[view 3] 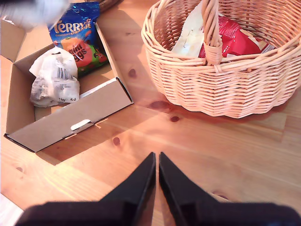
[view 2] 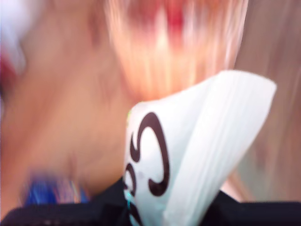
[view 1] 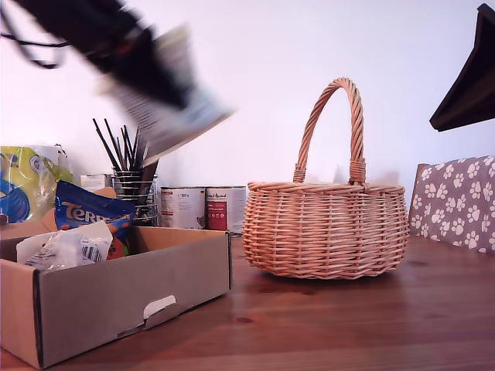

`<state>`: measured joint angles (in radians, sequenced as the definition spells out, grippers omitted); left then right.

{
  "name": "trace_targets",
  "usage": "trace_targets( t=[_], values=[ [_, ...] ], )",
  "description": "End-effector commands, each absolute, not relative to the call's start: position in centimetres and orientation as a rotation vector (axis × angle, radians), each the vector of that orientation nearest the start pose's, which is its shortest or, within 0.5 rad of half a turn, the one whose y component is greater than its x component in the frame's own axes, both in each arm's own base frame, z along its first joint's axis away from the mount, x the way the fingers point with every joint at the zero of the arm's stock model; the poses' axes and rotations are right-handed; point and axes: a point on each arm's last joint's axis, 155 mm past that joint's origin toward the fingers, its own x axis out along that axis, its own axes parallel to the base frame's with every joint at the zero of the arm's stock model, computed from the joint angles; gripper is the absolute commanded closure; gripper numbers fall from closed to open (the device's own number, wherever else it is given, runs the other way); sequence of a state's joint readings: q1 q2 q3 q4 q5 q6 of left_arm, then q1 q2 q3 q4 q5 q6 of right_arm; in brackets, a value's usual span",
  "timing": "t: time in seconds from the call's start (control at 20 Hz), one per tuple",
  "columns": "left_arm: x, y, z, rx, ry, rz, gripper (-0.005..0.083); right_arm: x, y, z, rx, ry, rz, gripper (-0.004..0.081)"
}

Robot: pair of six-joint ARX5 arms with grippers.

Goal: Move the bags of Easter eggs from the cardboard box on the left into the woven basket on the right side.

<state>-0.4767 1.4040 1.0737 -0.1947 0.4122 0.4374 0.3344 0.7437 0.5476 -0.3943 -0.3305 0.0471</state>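
In the exterior view my first gripper point(view 1: 158, 89) is a motion-blurred dark shape high above the cardboard box point(view 1: 116, 301), shut on a whitish bag point(view 1: 186, 116). The first wrist view shows that bag point(view 2: 197, 141) with black lettering pinched in the gripper point(view 2: 160, 209). In the box point(view 3: 70, 122) lie a blue "TERRY'S" bag point(view 1: 89, 212) point(view 3: 77, 28) and a whitish bag point(view 1: 69, 247) point(view 3: 54, 77). The woven basket point(view 1: 325, 228) point(view 3: 221, 84) holds a red packet point(view 3: 237, 40) and a pale one point(view 3: 190, 33). My second gripper point(view 3: 156, 162) hangs shut and empty, high over the bare table.
A wire-mesh utensil holder point(view 1: 131, 182) and two tins point(view 1: 201, 207) stand behind the box. A colourful packet point(view 1: 27, 182) is at the exterior view's left. A paw-print cushion point(view 1: 456, 201) sits at its right, under a dark arm part point(view 1: 472, 77).
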Motion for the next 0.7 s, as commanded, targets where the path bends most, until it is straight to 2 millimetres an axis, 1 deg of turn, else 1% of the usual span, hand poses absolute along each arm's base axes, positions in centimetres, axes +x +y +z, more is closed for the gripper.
trace_targets(
  t=[0.0, 0.1, 0.15, 0.25, 0.4, 0.55, 0.65],
  values=[
    [35.4, -28.6, 23.0, 0.404, 0.256, -1.006, 0.0729, 24.1, 14.6, 14.8, 0.037, 0.638, 0.627, 0.0775],
    [36.0, -31.0, 24.4, 0.406, 0.134, -1.026, 0.0729, 24.1, 14.6, 14.8, 0.037, 0.639, 0.628, 0.0775],
    [36.3, -32.2, 24.7, 0.405, 0.086, -1.035, 0.0729, 24.1, 14.6, 14.8, 0.038, 0.639, 0.628, 0.0776],
    [37.1, -33.9, 24.4, 0.405, 0.017, -1.045, 0.0729, 24.1, 14.6, 14.8, 0.037, 0.639, 0.628, 0.0776],
    [38.5, -36.3, 23.3, 0.402, -0.067, -1.047, 0.0729, 24.1, 14.6, 14.8, 0.037, 0.639, 0.628, 0.0776],
    [40.8, -37.6, 21.3, 0.406, -0.052, -1.031, 0.0729, 24.1, 14.6, 14.8, 0.038, 0.639, 0.628, 0.0776],
    [42.3, -38.6, 20.4, 0.407, -0.046, -1.030, 0.0729, 24.1, 14.6, 14.8, 0.038, 0.639, 0.628, 0.0776]
  ],
)
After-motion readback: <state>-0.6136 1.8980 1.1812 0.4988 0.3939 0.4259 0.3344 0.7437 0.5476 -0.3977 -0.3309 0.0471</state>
